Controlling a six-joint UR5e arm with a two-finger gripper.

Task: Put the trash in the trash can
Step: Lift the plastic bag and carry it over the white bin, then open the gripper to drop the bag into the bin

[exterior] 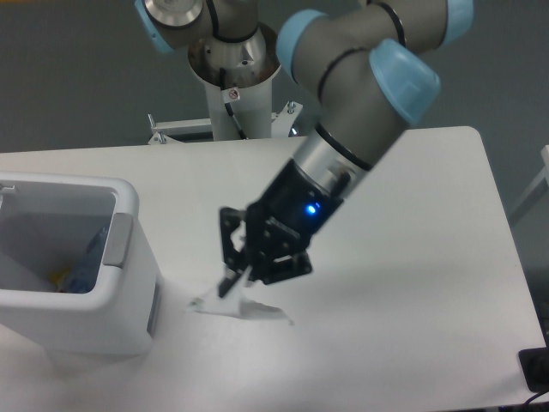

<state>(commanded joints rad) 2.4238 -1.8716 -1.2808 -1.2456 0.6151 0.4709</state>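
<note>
My gripper is shut on the crumpled white wrapper, which hangs from the fingertips well above the table, right of the trash can. The trash can is a white rectangular bin at the left edge with a grey tab on its right side. Inside the bin lies the bluish plastic bottle against the right wall, with something yellow beside it.
The arm's base column stands at the back centre of the white table. A dark object sits at the table's front right corner.
</note>
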